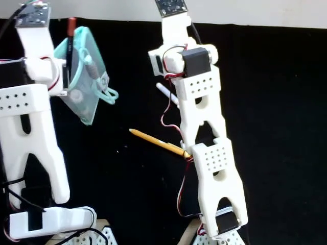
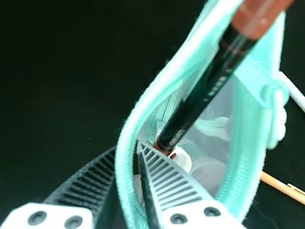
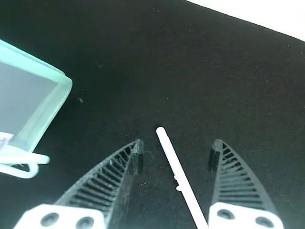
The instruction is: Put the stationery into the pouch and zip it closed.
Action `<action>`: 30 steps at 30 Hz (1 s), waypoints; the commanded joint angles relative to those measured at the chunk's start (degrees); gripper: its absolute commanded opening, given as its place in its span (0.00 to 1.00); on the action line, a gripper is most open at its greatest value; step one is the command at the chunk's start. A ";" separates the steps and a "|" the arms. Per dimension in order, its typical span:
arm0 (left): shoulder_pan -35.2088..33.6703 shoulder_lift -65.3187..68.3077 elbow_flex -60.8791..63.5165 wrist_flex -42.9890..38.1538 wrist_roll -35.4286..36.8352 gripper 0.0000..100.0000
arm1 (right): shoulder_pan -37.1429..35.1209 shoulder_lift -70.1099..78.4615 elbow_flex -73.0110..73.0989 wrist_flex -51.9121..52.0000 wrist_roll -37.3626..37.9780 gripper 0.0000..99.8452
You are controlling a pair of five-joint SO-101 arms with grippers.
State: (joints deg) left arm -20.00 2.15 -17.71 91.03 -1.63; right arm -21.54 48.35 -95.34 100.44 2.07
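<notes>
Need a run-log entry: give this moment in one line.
left tool: shut on pouch rim; black pen: poking from pouch; right tool: open over white pen; pencil: on table

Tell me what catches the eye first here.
The mint pouch, pinched at its open rim by the left gripper, with a dark pen sticking out of it. Over the black table the right gripper hangs open astride a white pen; a yellow pencil lies nearby.

The pouch (image 2: 125,143) has a woven mint cloth edge, soft and matt, around a translucent, faintly shiny panel. Inside the pouch, the pen (image 2: 205,95) shows a glossy black barrel. The left pincer (image 2: 138,153) and the right pincer (image 3: 177,150) are ribbed black plastic on smooth white plastic. The bench (image 3: 214,71) under the pouch is matt black.
</notes>
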 commanded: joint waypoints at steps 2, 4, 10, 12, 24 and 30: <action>-1.98 -1.45 0.57 -1.14 -1.05 0.01 | -1.01 -1.01 -6.02 0.40 0.35 0.23; -1.45 -2.51 0.57 -1.05 -1.05 0.01 | -2.51 -1.01 -6.02 -0.13 0.09 0.23; -0.75 -3.12 1.71 -1.23 -1.05 0.01 | -6.29 -3.82 -6.02 -8.40 -12.31 0.23; -0.75 -3.56 3.56 -1.49 -1.05 0.01 | -6.99 -5.49 -6.02 -9.01 -13.45 0.23; -0.84 -3.21 4.97 -1.58 -1.14 0.01 | 0.31 -0.40 -5.93 -2.42 -6.33 0.23; -0.84 -3.12 4.97 -1.58 -1.14 0.01 | -2.59 4.88 -5.93 0.40 2.20 0.23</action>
State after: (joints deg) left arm -20.09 -1.36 -13.93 90.51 -1.71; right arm -22.42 52.84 -95.34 100.09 0.48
